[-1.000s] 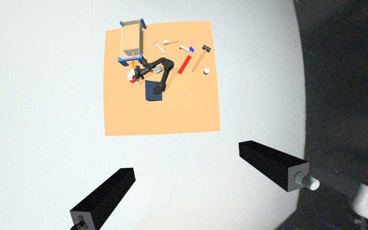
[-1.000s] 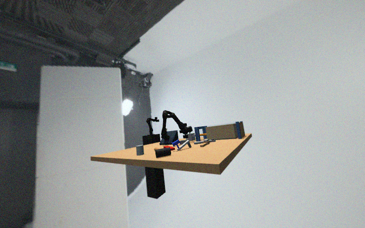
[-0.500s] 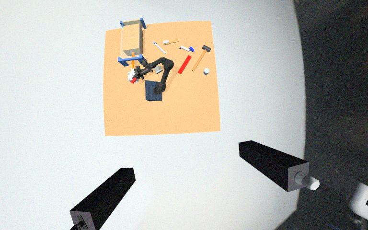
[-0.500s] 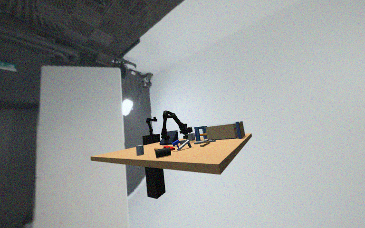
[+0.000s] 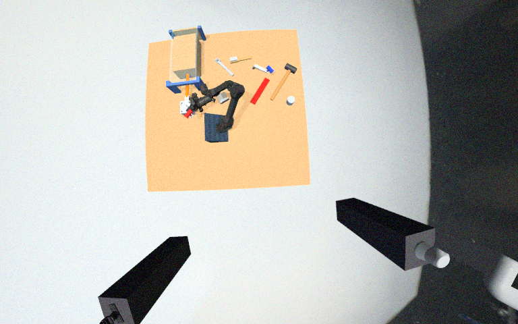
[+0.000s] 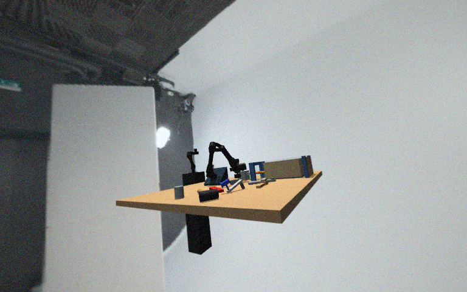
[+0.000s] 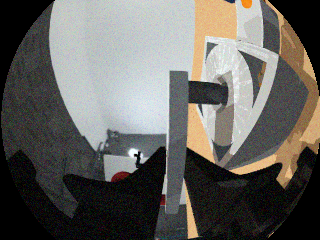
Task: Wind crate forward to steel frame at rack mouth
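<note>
The tan crate [image 5: 185, 49] [image 6: 282, 168] sits flat inside the clear-panelled cubby. Its front is a short way behind the blue steel frame [image 5: 179, 83] [image 6: 250, 172] at the mouth. An orange strap [image 5: 187, 90] runs from it to the winch [image 5: 183, 108] [image 7: 240, 120]. The winch handle [image 7: 178, 120] shows as a grey bar with a dark key shaft reaching the middle of the winch's round top; its red part [image 5: 187, 113] shows beside the winch. My gripper [image 7: 172, 151] [image 5: 191, 108] is shut on the handle's grey bar. The key's lower end is hidden.
A wrench [image 5: 225, 67], a brush [image 5: 241, 59], a white-and-blue tool [image 5: 261, 68], a red bar [image 5: 260, 90], a mallet [image 5: 280, 84] and a white cylinder [image 5: 291, 100] [image 6: 179, 192] lie or stand to the right. A grey block [image 5: 222, 98] is under the arm.
</note>
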Controlling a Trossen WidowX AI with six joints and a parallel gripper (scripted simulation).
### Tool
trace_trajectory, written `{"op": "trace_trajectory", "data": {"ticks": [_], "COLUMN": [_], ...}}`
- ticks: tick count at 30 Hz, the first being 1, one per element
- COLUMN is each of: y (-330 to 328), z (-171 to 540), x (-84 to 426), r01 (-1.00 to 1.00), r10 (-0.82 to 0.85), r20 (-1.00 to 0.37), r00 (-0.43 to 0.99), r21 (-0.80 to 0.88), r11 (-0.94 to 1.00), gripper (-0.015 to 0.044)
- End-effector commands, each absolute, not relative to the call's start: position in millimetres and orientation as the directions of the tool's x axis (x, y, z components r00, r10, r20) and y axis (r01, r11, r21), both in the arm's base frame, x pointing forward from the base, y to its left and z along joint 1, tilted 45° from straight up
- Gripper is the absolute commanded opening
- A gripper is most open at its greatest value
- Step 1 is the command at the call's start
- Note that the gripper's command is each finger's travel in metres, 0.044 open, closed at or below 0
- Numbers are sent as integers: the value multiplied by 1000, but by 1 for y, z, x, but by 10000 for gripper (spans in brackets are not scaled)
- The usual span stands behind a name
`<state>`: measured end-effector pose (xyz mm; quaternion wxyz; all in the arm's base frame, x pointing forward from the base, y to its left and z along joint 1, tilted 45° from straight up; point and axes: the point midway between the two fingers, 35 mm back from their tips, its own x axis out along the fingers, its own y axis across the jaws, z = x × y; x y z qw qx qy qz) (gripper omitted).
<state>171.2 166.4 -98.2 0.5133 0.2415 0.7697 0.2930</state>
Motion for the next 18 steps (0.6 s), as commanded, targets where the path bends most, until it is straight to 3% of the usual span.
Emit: {"op": "trace_trajectory", "data": {"ticks": [1,5,18], "y": [167,167,167], "z": [-98,-98,-98], "x": [171,171,171], "r01": [73,73,73], "r10": [674,674,674], "r20": [-647,-647,-647], "r00": [-357,-357,-357], "r21": [700,700,700], "r11": [710,710,710], "gripper": [131,236,240]}}
